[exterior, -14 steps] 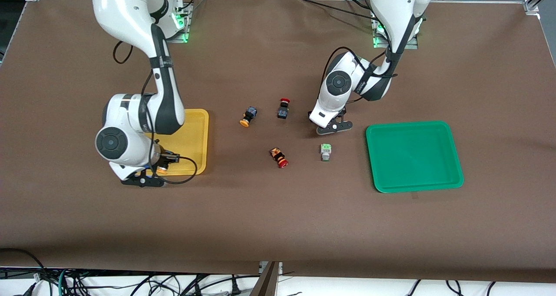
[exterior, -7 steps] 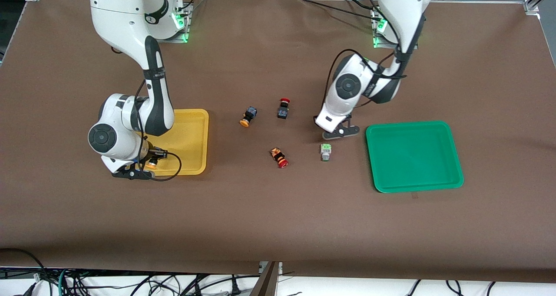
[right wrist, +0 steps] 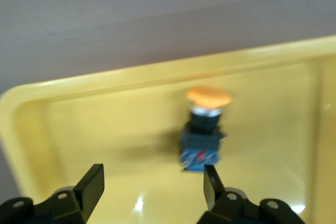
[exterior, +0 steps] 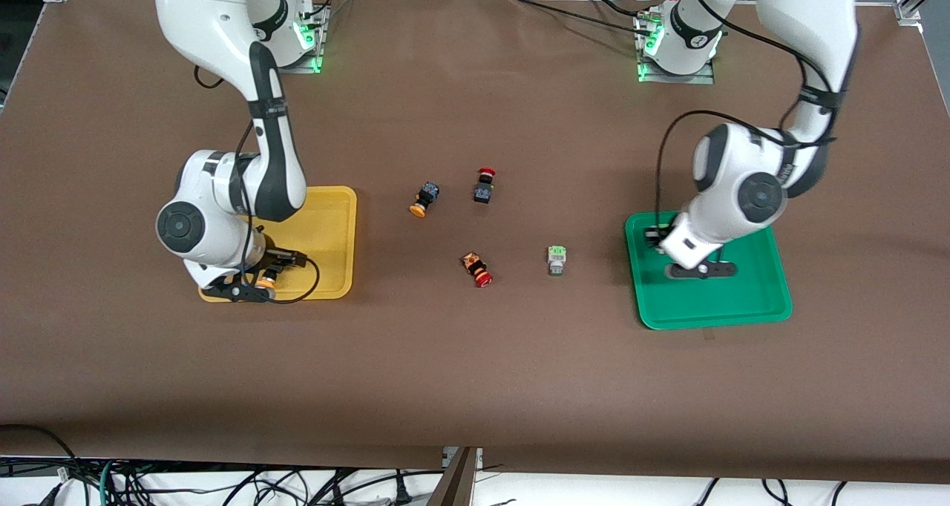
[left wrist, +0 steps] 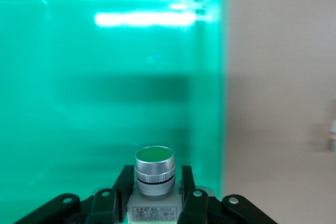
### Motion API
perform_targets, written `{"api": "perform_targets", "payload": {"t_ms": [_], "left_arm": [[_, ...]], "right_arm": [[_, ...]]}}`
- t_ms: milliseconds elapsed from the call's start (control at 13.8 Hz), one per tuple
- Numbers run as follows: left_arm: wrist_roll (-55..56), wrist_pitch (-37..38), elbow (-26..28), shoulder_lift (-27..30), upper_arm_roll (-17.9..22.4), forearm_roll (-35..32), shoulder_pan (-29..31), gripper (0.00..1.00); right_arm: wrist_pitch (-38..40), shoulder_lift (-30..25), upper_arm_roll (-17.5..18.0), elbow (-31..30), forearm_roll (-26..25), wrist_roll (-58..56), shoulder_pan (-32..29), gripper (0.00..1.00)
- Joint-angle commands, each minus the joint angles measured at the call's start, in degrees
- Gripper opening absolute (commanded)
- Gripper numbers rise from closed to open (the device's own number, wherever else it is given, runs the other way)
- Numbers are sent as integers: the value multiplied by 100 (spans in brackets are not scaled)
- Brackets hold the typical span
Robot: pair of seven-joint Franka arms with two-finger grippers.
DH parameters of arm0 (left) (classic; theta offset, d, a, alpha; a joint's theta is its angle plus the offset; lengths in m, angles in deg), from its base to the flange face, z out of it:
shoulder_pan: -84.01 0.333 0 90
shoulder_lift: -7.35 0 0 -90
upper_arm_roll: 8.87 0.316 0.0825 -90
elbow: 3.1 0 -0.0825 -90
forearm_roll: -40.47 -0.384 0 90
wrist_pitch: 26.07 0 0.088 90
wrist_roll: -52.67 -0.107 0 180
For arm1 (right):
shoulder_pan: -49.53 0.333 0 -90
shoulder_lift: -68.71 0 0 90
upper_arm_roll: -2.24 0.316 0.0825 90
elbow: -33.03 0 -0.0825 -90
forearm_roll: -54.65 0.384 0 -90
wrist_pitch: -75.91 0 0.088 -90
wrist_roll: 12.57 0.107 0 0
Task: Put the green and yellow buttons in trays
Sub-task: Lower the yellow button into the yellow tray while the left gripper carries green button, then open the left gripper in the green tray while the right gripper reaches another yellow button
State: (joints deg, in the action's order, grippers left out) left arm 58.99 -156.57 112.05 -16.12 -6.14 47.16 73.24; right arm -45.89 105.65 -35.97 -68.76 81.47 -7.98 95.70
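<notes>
Brown table [exterior: 475,372]; right tool [right wrist: 152,184] released over yellow button [right wrist: 206,129], left tool [left wrist: 155,195] grasping green button [left wrist: 154,174].

Small print on the held green button's label [left wrist: 152,214] is too blurred to read

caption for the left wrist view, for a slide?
Left gripper shut on a green button, hovering over the green tray.
</notes>
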Motion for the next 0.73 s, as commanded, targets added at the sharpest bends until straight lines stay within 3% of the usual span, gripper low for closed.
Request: {"api": "perform_targets", "payload": {"t_ms": [0, 73, 363, 436, 508, 654], "left_arm": [[-560, -19, -63, -376, -53, -88, 495, 26], [-683, -141, -37, -474, -61, -175, 784, 26], [-860, -186, -28, -527, -52, -255, 1050, 27], [-860, -178, -45, -527, -52, -255, 1051, 33], [-826, -169, -80, -527, -52, -255, 1051, 59], [-772, -47, -369, -519, -87, -177, 1042, 100]], "right_arm": [[243, -248, -28, -78, 86, 1065, 619, 84], [270, -266, -28, -78, 86, 1435, 822, 85], [244, -310, 68, -87, 182, 2921, 1666, 85], [244, -362, 95, -139, 348, 3150, 1824, 85], [244, -380, 121, -192, 472, 3265, 2008, 85], [-35, -389, 165, -385, 613, 3599, 2325, 85]]}}
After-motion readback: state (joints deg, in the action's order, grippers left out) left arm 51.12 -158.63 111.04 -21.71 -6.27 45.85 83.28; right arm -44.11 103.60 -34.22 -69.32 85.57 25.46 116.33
